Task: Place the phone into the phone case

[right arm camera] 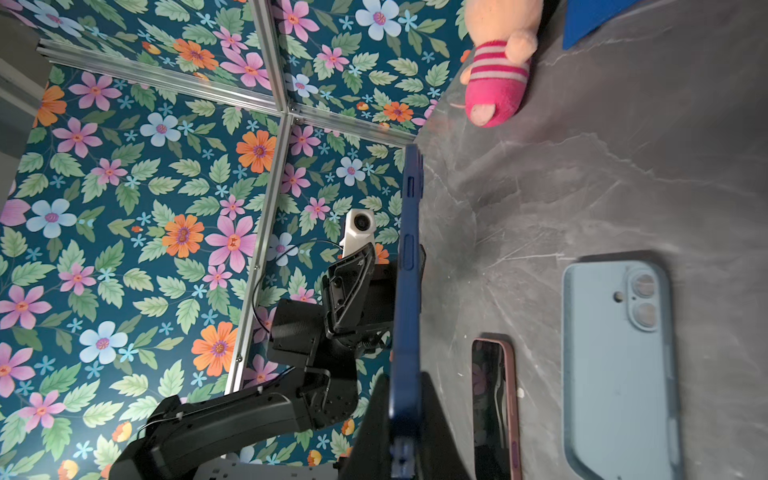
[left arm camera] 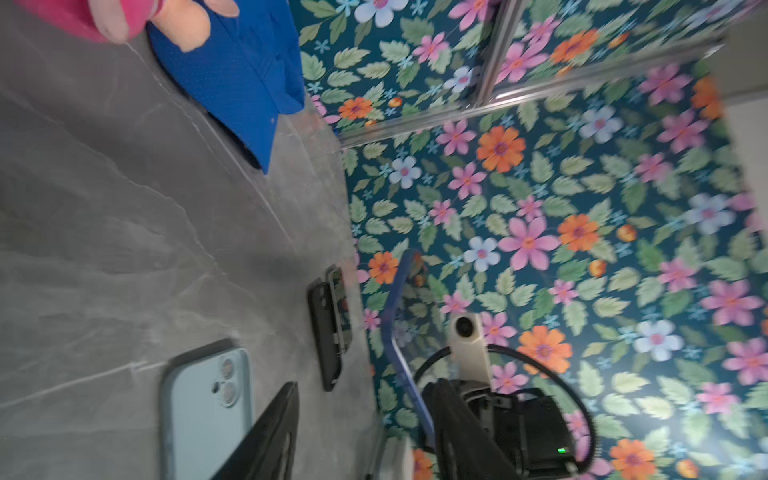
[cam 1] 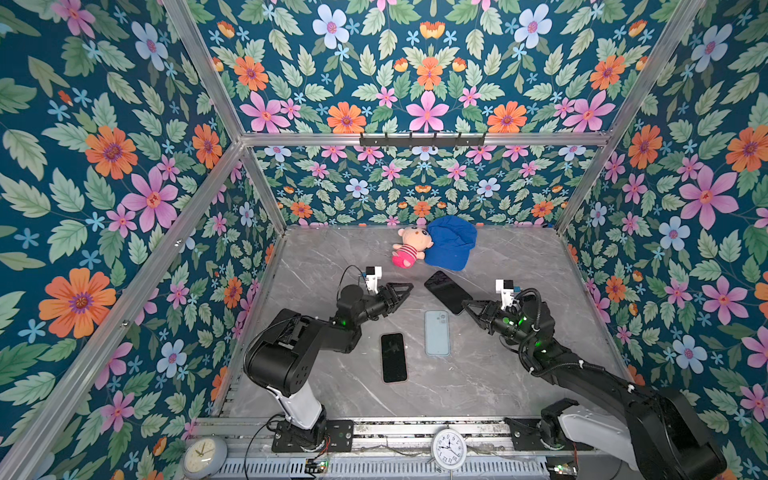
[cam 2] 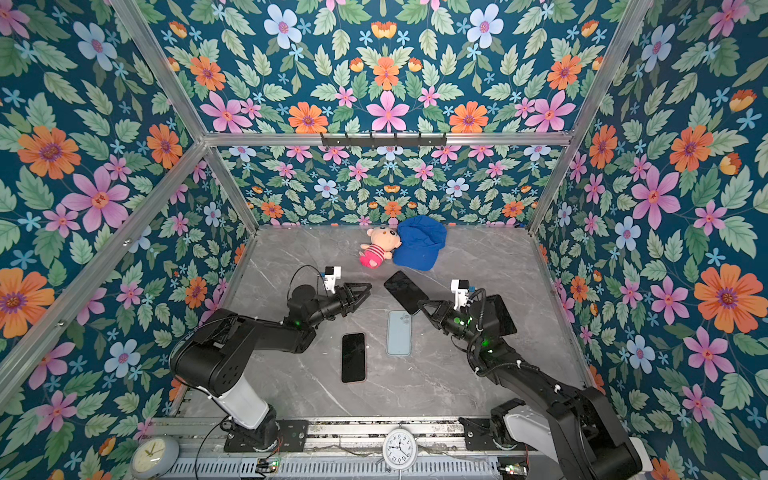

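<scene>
Phone: dark-faced handset with a blue edge, held slantwise just beyond the far right corner of the phone case. It appears lifted off the worktop. The right wrist view shows its blue side rail edge-on, buttons visible.

Right gripper: fingers clamped on the phone's near end, one on each face, confirmed in the right wrist view.

Phone case: light blue, lying flat on the worktop with its camera cut-out at the far end. It touches neither the phone nor either gripper. Its hollow side faces up.

Left gripper: raised beyond the case's far left corner, just beside the phone's free end but apart from it in both top views. Its fingers stand parted and hold nothing.

Second phone: black face, pinkish rim. It lies flat just beside the case's left long side, set nearer the arm bases, with a gap between them.

Plush doll and blue cap: well beyond the case's far end, touching each other against the back wall
</scene>
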Robot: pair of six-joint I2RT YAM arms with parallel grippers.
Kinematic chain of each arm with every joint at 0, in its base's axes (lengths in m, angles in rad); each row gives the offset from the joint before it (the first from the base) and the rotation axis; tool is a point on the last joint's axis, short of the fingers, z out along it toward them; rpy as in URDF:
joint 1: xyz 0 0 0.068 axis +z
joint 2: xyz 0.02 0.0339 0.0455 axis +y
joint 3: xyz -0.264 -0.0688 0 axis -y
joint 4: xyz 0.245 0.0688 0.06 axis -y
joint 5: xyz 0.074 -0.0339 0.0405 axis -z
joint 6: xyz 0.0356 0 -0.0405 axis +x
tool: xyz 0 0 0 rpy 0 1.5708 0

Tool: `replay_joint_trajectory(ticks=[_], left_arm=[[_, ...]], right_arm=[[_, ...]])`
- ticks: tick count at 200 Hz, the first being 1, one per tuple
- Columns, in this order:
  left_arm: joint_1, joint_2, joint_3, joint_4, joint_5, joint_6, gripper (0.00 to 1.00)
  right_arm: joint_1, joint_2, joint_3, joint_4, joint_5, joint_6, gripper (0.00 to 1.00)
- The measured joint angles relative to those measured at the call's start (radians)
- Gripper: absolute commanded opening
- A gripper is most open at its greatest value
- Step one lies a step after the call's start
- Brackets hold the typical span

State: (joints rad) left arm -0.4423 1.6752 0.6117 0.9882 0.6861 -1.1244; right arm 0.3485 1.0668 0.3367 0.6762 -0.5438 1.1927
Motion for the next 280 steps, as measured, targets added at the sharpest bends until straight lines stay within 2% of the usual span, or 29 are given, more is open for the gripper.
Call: replay_joint_trajectory(ticks=[29, 50, 72, 96, 131, 164, 188, 237, 280], left_arm=[[-0.058, -0.003, 0.232, -0.527, -0.065, 0.374, 0.53], [-0.134, 0.025, 0.388, -0.826, -0.146, 0.607, 0.54], [-0.204, 0.108, 0.548, -1.061, -0.238, 0.800, 0.56], [-0.226, 0.174, 0.635, -1.236, -0.304, 0.929, 0.60], [-0.249, 0.244, 0.731, -1.366, -0.347, 1.033, 0.63], [-0.309, 0.334, 0.821, -1.435, -0.378, 1.107, 0.61], [-0.322, 0.386, 0.875, -1.468, -0.388, 1.135, 0.57], [-0.319, 0.454, 0.921, -1.452, -0.423, 1.126, 0.40], [-0.319, 0.448, 0.907, -1.433, -0.461, 1.104, 0.24]], right_arm=[[-0.101, -0.089, -0.024, -0.114, -0.033, -0.027, 0.00], [-0.151, -0.138, -0.039, -0.208, -0.057, -0.047, 0.00], [-0.194, -0.155, -0.035, -0.257, -0.092, -0.071, 0.00], [-0.219, -0.163, -0.031, -0.293, -0.115, -0.080, 0.00], [-0.278, -0.188, -0.035, -0.330, -0.153, -0.097, 0.00], [-0.288, -0.216, -0.046, -0.349, -0.164, -0.118, 0.00], [-0.299, -0.223, -0.056, -0.364, -0.168, -0.122, 0.00], [-0.335, -0.262, -0.066, -0.390, -0.190, -0.126, 0.00], [-0.338, -0.257, -0.066, -0.401, -0.205, -0.131, 0.00]])
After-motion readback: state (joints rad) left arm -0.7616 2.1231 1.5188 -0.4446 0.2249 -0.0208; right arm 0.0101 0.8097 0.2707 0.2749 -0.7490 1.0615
